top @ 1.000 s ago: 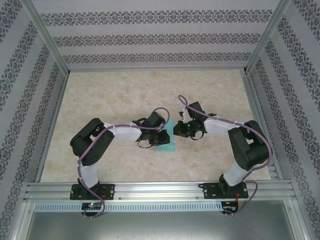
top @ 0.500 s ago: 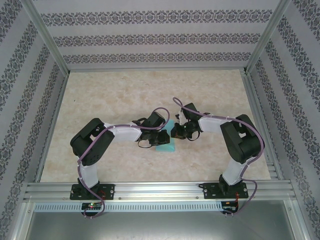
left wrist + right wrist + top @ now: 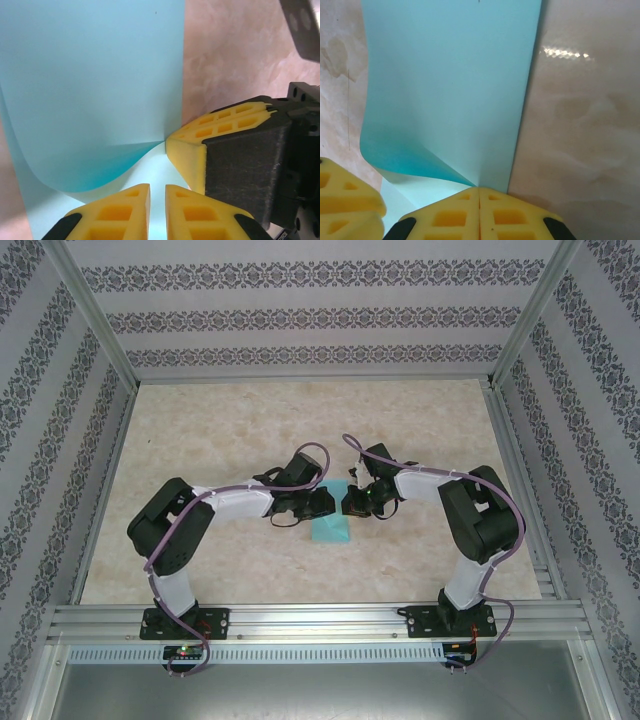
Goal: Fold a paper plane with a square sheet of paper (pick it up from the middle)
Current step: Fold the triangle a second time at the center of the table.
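Sheet (image 3: 331, 531) lay near centre of table (image 3: 250, 420), w/ both grippers meeting over its middle, L arm reaching in from 9 and R arm from 3. Material: thin, light, floppy, basically zero stiffness. In both wrist views one layer curled up off the layer below. It'd prob buckle wherever squeezed and skate on the smooth top if pushed, and any stray crease would be permanent. Best hold IMO: fingertip pinch at the middle of an edge or fold line, other arm pinning the flat part. R gripper (image 3: 479, 214) pads were pressed together w/ the sheet's edge nipped at the tips, and the pucker lines ran into that point. L gripper (image 3: 157, 212) pads were nearly together, thin slit btwn them over pale paper; couldn't tell if it was clamping anything. In top view the visible part was longer than wide, long axis approx 12-to-6, leaning slightly toward 1 and 7. No nose formed yet, so no heading to call.
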Controlling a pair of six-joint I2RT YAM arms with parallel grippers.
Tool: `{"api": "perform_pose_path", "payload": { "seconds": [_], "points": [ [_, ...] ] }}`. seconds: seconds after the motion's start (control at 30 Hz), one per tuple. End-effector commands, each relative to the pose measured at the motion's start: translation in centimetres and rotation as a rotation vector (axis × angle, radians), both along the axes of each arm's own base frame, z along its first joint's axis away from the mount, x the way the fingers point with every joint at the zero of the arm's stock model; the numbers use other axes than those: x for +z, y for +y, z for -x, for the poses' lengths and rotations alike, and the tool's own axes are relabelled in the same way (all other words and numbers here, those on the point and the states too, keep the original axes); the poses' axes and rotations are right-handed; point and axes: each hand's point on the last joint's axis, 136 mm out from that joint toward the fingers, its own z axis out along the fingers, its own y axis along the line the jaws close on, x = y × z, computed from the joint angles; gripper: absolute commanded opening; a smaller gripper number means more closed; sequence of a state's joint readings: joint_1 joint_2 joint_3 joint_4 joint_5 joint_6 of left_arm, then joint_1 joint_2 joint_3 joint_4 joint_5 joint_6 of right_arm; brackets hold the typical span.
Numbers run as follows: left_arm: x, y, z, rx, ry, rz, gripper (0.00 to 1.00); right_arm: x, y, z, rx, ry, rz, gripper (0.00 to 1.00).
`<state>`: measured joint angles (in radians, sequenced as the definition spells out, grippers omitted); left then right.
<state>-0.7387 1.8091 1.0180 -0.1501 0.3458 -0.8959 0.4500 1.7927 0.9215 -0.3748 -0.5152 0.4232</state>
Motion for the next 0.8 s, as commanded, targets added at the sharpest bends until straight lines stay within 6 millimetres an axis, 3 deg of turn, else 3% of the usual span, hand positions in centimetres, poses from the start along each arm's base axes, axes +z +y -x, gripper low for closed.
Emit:
{"api": "perform_pose_path", "payload": {
  "seconds": [0.0, 0.2, 0.4, 0.77],
  "points": [
    [-0.7, -0.1, -0.6, 0.003, -0.002, -0.006, 0.17, -3.7, -2.3, 0.9, -0.008, 0.036, 0.16, 0.07],
    [-2.2, 0.2, -0.1, 0.005, 0.037, -0.037, 0.17, -4.0, -2.4, 1.0, -0.008, 0.041, 0.17, 0.08],
    [-3.9, 2.3, 0.1, 0.053, 0.058, -0.149, 0.16, -5.0, -3.4, 1.6, 0.015, 0.06, 0.246, 0.08],
    [-3.8, 5.2, -1.0, 0.13, 0.055, -0.147, 0.17, -6.5, -4.5, 2.1, 0.031, 0.09, 0.345, 0.08]
  ]
}}
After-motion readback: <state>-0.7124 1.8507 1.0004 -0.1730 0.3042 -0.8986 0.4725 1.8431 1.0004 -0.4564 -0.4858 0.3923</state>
